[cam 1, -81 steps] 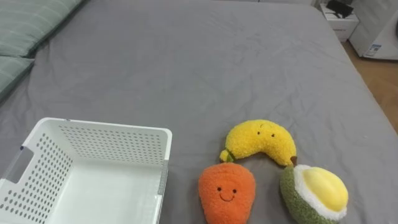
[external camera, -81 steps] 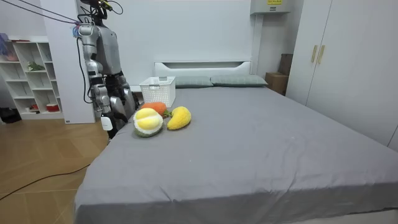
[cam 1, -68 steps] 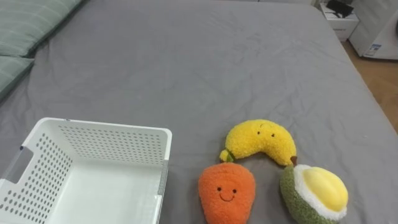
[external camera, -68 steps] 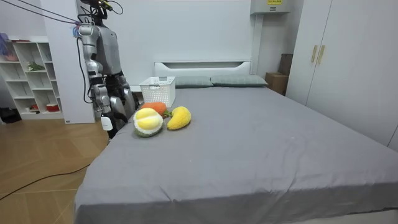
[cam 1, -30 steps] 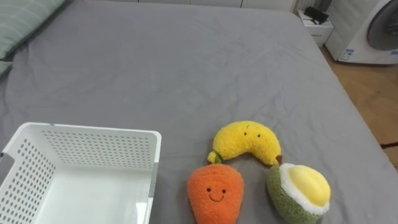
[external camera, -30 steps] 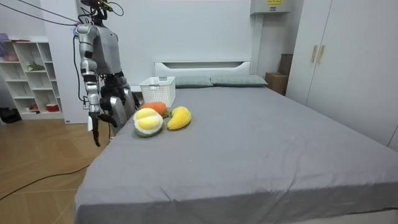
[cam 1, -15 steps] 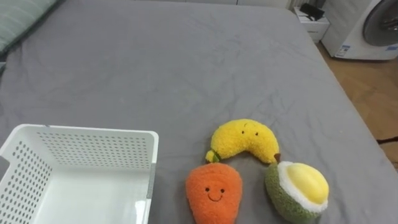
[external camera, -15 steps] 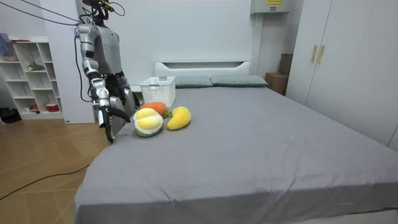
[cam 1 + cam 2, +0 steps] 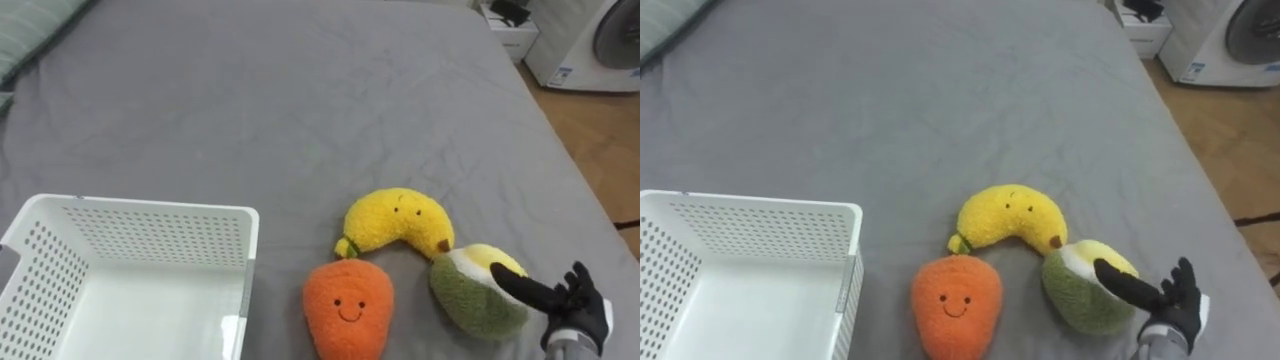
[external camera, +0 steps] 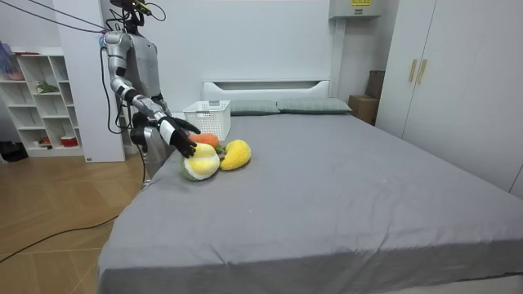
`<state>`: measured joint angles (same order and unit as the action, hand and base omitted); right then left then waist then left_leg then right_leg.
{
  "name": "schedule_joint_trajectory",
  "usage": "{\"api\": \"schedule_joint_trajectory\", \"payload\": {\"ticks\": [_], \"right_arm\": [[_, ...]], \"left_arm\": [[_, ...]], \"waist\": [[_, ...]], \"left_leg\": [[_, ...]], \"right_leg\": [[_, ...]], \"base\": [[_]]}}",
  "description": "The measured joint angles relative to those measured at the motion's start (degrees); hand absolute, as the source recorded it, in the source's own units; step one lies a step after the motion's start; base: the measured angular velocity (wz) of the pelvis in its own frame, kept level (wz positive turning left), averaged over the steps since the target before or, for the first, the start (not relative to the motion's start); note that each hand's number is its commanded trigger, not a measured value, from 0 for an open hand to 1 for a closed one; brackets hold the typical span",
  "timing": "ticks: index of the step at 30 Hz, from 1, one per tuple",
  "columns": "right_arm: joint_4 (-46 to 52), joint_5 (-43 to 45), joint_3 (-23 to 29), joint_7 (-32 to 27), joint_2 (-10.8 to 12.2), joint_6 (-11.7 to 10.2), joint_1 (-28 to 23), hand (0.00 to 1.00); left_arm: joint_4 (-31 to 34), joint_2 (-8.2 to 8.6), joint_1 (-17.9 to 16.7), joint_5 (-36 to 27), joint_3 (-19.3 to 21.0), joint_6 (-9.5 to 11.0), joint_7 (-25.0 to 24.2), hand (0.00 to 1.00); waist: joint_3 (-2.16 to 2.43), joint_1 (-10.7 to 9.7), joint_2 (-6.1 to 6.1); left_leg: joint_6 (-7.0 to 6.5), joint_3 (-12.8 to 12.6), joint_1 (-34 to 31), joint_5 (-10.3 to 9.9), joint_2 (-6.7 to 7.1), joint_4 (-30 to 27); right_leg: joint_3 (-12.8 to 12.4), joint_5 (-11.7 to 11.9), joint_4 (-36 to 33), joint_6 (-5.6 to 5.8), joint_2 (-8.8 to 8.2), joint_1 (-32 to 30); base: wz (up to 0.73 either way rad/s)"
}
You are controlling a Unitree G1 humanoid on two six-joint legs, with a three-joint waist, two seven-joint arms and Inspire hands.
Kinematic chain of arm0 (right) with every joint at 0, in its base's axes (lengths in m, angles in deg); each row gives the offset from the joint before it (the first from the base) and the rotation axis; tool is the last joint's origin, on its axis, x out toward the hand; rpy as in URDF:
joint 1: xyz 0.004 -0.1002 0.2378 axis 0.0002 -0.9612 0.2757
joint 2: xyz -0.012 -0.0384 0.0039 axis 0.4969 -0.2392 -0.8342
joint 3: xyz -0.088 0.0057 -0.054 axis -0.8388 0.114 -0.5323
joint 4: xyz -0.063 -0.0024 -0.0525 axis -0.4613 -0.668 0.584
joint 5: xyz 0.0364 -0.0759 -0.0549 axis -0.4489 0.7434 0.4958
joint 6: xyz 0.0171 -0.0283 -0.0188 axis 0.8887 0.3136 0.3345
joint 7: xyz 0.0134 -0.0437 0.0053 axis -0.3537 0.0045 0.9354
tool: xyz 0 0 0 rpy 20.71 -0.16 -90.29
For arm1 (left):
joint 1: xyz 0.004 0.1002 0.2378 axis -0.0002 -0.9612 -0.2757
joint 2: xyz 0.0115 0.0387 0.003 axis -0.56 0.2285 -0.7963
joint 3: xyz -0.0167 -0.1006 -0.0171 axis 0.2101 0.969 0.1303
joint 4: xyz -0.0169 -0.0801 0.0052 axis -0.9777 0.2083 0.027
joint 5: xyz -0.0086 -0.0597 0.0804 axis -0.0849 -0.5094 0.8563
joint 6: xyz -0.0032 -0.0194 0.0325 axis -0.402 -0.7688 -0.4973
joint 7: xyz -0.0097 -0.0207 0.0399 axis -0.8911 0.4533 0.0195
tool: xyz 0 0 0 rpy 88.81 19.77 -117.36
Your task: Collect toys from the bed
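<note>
the white perforated basket [image 9: 150, 215] sits on the grey bed [image 9: 300, 100] at the lower left of the eye views, its open top facing up and its smooth white floor bare, with all three toys lying outside it on the sheet. just beside the basket's right wall lies the orange carrot plush [image 9: 345, 308], face up. the yellow banana plush [image 9: 395, 222] lies behind it, its lower end touching the carrot's top. the avocado plush [image 9: 470, 295] lies to the right of the carrot and against the banana's right end, tipped so that its green side shows. the right hand [image 9: 580, 310] comes in from the lower right with its fingers [image 9: 520, 290] straight and spread, not closed round anything; one dark finger lies across the avocado's pale top. in the room view the robot stands at the bedside on the room view's left, its right arm stretched out over the mattress to the avocado, with the basket behind the toys toward the pillows [image 10: 282, 106].
</note>
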<state>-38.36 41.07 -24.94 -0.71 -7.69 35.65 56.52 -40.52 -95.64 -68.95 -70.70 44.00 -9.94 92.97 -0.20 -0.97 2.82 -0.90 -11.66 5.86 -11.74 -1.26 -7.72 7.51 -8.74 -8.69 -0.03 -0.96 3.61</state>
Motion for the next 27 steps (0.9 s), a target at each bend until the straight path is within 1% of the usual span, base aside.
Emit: {"api": "schedule_joint_trajectory", "payload": {"ticks": [3, 4, 7, 8, 10, 13, 16, 18, 22, 27], "right_arm": [[2.3, 1.9, -1.9, 1.1, 0.0, 0.0, 0.0, 0.00], [2.8, 3.0, -2.5, 1.3, 0.0, 0.2, 0.0, 0.00], [5.0, 4.6, -3.5, 1.9, 0.0, 0.6, 0.0, 0.00], [5.4, 4.7, -3.7, 1.9, 0.0, 0.6, 0.0, 0.00], [6.0, 8.1, -4.7, 2.6, 0.0, 0.6, 0.0, 0.00], [6.0, 10.5, -5.9, 3.9, 0.1, 0.7, 0.0, 0.00], [6.0, 13.4, -5.9, 5.2, 0.1, 0.7, 0.0, 0.00], [6.0, 13.6, -5.9, 5.7, 0.1, 0.7, 0.0, 0.00], [6.0, 16.5, -5.8, 5.7, 0.2, 0.7, 0.0, 0.00], [5.5, 18.3, -5.9, 5.5, 0.2, 0.7, -0.1, 0.00]], "left_arm": [[0.0, 0.07, -0.2, 0.3, -1.7, -0.2, 0.0, 0.00], [0.0, 0.07, -0.3, 0.4, -1.8, -0.2, 0.0, 0.00], [0.0, 0.07, -0.3, 0.4, -2.0, -0.6, 0.1, 0.00], [0.0, 0.07, -0.3, 0.4, -2.2, -0.6, 0.1, 0.00], [0.0, 0.08, -0.3, 0.3, -2.5, -0.6, 0.1, 0.00], [0.0, 0.08, -0.3, 0.2, -2.5, -0.6, 0.0, 0.00], [0.2, 0.20, -0.3, 0.3, -2.5, -0.6, -0.2, 0.00], [0.3, 0.40, -0.3, 0.3, -2.5, -0.6, -0.3, 0.00], [0.7, 0.96, -0.3, 0.3, -2.4, -0.6, -0.5, 0.00], [1.3, 1.00, -0.3, 0.2, -2.5, -0.6, -0.7, 0.00]], "waist": [[0.12, 0.0, -0.33], [0.23, 0.0, -0.52], [0.39, 0.1, -0.90], [0.42, 0.1, -0.90], [0.44, 0.1, -0.82], [0.34, 0.1, -0.62], [0.28, 0.3, -0.51], [0.28, 0.3, -0.51], [0.23, 0.6, -0.54], [0.17, 1.3, -0.46]], "left_leg": [[0.00, 0.0, -0.2, 0.0, 0.00, 0.0], [0.00, 0.0, -0.2, 0.0, 0.00, 0.0], [0.01, 0.0, -0.2, 0.0, -0.03, 0.0], [0.01, 0.0, -0.2, 0.0, -0.03, 0.0], [0.01, 0.0, -0.1, 0.0, -0.05, -0.1], [0.01, 0.0, 0.2, 0.0, -0.05, -0.1], [0.01, 0.1, 0.2, 0.0, -0.05, 0.0], [0.01, 0.1, 0.2, 0.0, -0.06, 0.0], [0.01, 0.1, 0.1, 0.0, -0.04, 0.0], [0.02, 0.1, 0.1, 0.0, -0.07, 0.0]], "right_leg": [[0.3, 0.0, 0.0, -0.03, -0.04, -0.2], [0.4, 0.0, -0.1, -0.03, -0.06, -0.2], [0.4, 0.1, -0.2, -0.05, -0.08, -0.3], [0.4, 0.1, -0.2, -0.05, -0.08, -0.3], [0.4, 0.1, -0.2, -0.07, -0.08, -0.1], [0.4, 0.1, -0.3, -0.09, -0.09, 0.2], [0.4, 0.1, -0.2, -0.09, -0.06, 0.2], [0.4, 0.1, -0.2, -0.09, -0.05, 0.2], [0.4, 0.1, 0.0, -0.08, -0.05, 0.1], [0.4, 0.1, 0.0, -0.09, -0.03, 0.1]], "base": [[0.00], [0.00], [0.00], [0.00], [0.00], [0.00], [0.00], [0.00], [0.00], [0.00]]}}
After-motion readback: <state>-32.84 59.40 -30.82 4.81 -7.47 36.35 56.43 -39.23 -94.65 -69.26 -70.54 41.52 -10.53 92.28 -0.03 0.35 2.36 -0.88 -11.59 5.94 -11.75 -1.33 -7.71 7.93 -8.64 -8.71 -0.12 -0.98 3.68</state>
